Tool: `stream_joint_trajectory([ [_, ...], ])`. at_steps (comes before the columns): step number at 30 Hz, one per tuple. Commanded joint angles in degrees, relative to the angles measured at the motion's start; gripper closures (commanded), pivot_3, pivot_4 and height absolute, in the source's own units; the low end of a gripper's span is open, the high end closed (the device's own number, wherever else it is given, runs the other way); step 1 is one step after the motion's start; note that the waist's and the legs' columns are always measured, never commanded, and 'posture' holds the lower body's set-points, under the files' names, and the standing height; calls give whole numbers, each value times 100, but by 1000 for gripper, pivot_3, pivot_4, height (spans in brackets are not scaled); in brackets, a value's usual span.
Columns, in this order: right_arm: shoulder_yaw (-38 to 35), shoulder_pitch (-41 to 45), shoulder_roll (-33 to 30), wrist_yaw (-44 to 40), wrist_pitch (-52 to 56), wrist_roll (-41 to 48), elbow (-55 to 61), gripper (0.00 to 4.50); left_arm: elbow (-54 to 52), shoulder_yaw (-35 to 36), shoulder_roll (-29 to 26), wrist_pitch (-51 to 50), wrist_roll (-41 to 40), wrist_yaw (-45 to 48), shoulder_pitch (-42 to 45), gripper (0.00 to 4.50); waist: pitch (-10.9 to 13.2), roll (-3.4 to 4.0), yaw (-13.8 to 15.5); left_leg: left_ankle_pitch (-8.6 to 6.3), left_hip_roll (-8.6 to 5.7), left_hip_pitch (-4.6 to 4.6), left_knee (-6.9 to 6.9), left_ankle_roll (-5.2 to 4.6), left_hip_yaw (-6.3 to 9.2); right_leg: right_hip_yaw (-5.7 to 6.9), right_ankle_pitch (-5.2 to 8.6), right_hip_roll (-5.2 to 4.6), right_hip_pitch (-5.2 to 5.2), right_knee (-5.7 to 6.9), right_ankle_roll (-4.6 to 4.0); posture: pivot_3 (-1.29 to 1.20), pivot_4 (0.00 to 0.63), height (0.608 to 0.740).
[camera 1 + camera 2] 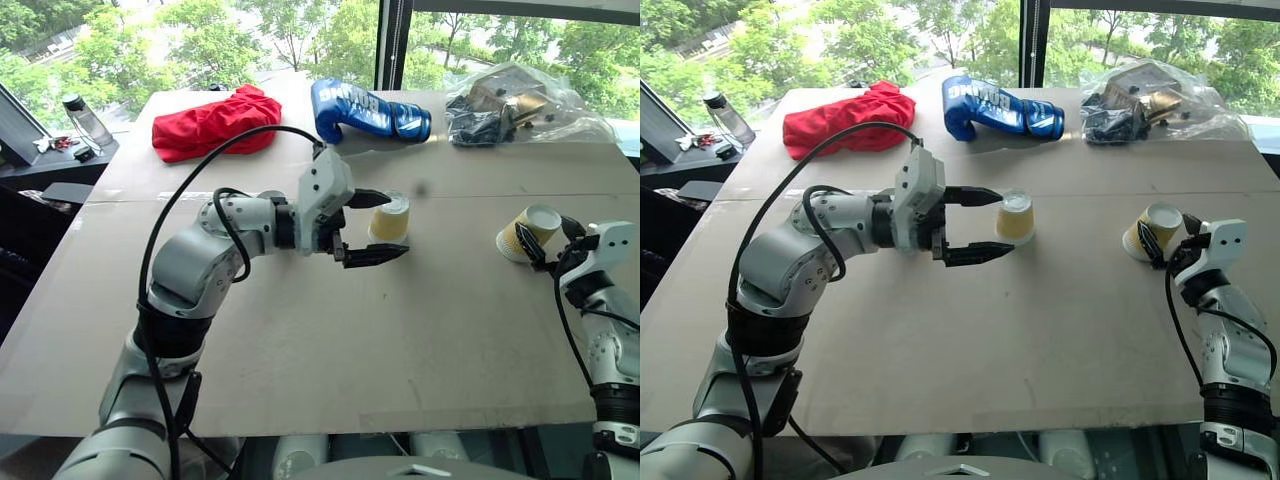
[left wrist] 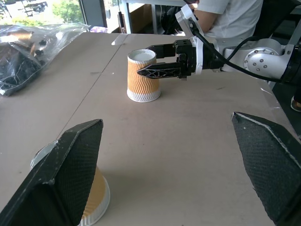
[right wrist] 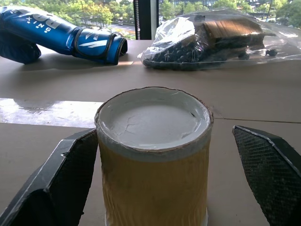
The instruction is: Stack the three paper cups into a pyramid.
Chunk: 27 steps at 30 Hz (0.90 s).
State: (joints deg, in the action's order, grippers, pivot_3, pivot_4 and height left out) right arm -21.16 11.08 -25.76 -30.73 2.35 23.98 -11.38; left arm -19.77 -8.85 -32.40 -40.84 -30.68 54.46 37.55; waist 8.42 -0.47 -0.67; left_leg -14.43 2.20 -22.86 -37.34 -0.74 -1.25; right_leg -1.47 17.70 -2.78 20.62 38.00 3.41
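L gripper fingers wide apart, holding nothing; it reaches sideways across the table w/ its tips at the mid cup, which stands upside down, white base up, near table centre. Head views make that cup look framed by the two fingers, but the L wrist view puts it behind one finger, off to the side & not in the gap; contact can't be told. R gripper also spread wide, one finger each side of the right-side cup, near the table's right edge, well apart from the mid cup. R wrist view: this cup upside down too, between the fingers, one finger just beside its wall, the other clearly apart; not clamped. L wrist view shows the same pair from across the table, plus a seated person behind. Far edge, head views: red cloth, blue boxing glove, clear plastic bag. Cups not stacked.
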Motion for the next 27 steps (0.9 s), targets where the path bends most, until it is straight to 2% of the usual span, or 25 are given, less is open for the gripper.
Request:
stream_joint_trajectory([
  [1,-75,139,19,21,-31,85,20,536,-326,213,-86,10,-123,-52,-10,0,0,0,-1,0,0,0,0,0,0,0,0,0,0,0,0,0,150,740],
  [3,-62,175,31,-26,-50,97,-26,1123,-374,246,-127,-48,-168,-68,-34,0,1,1,-2,0,0,0,0,0,0,0,0,0,0,0,0,0,150,740],
  [4,-38,193,25,-86,-80,89,-49,1789,-388,262,-161,-76,-198,-65,-49,0,1,1,-2,0,0,0,1,0,0,0,0,0,0,0,0,0,150,740],
  [5,-16,207,23,-143,-103,90,-60,2196,-403,279,-191,-97,-225,-63,-64,0,1,1,-2,0,1,0,1,0,0,-1,0,0,0,0,0,0,150,740],
  [6,-2,213,26,-174,-101,95,-57,2407,-414,291,-215,-104,-244,-65,-76,0,1,1,-2,0,1,0,1,0,0,-1,0,0,1,-1,0,0,150,740],
  [11,340,197,-46,-611,17,65,196,2415,-552,562,-358,-150,-305,-214,-392,0,1,1,-13,0,1,0,2,0,0,0,0,0,1,0,0,0,150,740],
  [14,694,331,-11,-807,176,48,422,2415,-812,889,-540,-212,-351,-395,-922,0,2,3,-51,0,6,1,4,-1,-7,-9,0,1,9,2,0,0,150,740],
  [20,1282,890,261,-825,451,-92,375,2415,-1235,1446,-913,-329,-434,-640,-1816,0,4,3,-33,-1,11,0,6,-1,-6,-9,0,2,14,6,0,0,150,740],
  [27,1664,1537,683,-750,486,-342,-132,2415,-1337,1739,-1013,-325,-519,-814,-2051,0,9,-5,10,-1,10,-5,5,-1,-4,-3,0,-6,13,1,0,0,150,740],
])
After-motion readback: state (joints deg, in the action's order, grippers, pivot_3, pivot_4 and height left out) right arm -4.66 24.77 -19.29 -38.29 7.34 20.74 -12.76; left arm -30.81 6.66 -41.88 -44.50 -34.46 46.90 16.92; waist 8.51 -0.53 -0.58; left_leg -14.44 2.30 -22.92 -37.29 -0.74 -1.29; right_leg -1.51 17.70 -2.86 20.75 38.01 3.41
